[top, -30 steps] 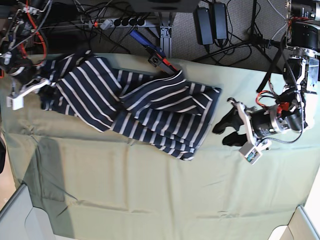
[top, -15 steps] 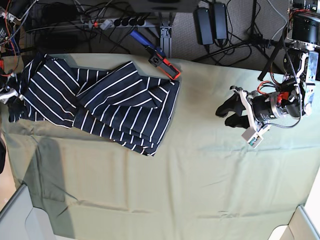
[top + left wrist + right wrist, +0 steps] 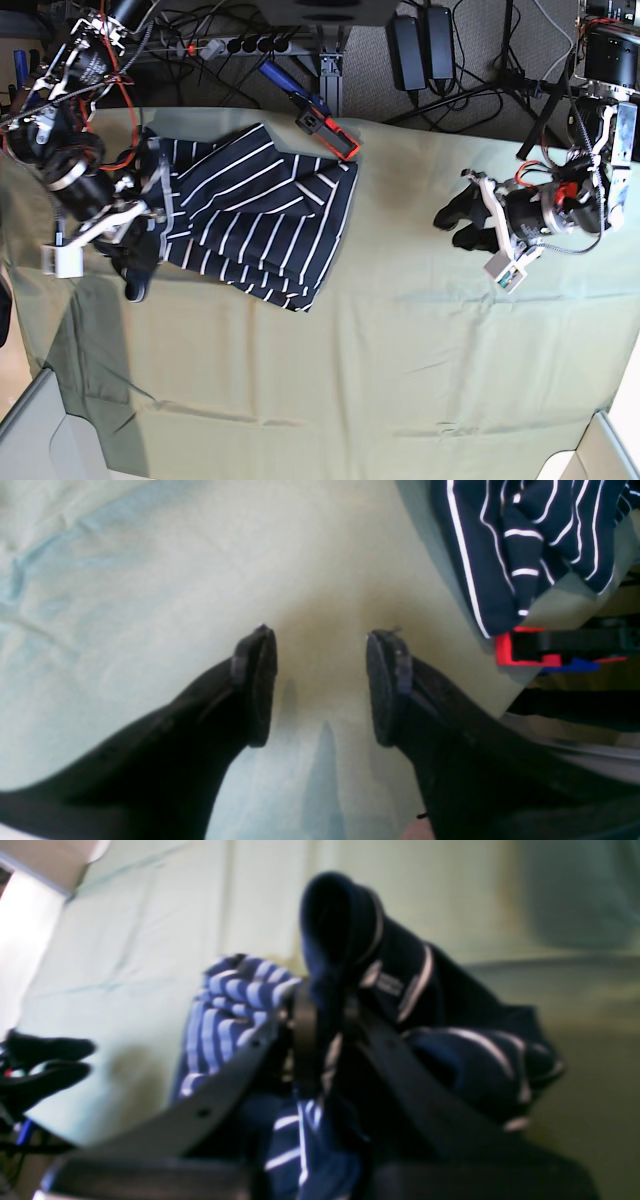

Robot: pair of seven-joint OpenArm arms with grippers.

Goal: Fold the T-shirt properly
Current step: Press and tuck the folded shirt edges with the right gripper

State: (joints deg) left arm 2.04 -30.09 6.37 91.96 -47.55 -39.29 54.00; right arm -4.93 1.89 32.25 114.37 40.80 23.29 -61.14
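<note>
The T-shirt (image 3: 255, 215), dark navy with thin white stripes, lies bunched at the back left of the pale green cloth (image 3: 380, 370). My right gripper (image 3: 146, 226) is at the shirt's left edge, shut on a fold of it. In the right wrist view the gripper (image 3: 324, 1015) pinches the striped fabric (image 3: 400, 990), which drapes over the fingers. My left gripper (image 3: 455, 225) hovers open over bare cloth, well to the right of the shirt. In the left wrist view nothing lies between its fingers (image 3: 255, 685), and the shirt (image 3: 525, 535) shows at the top right.
A red and blue clamp (image 3: 327, 125) grips the table's back edge beside the shirt, also visible as the clamp (image 3: 522, 650) in the left wrist view. Cables, a power strip (image 3: 240, 44) and adapters lie behind the table. Pale panels stand at the front corners.
The right arm has swung back in over the table's left side, carrying the shirt's left edge rightward and gathering it narrower. The left gripper has barely moved.
</note>
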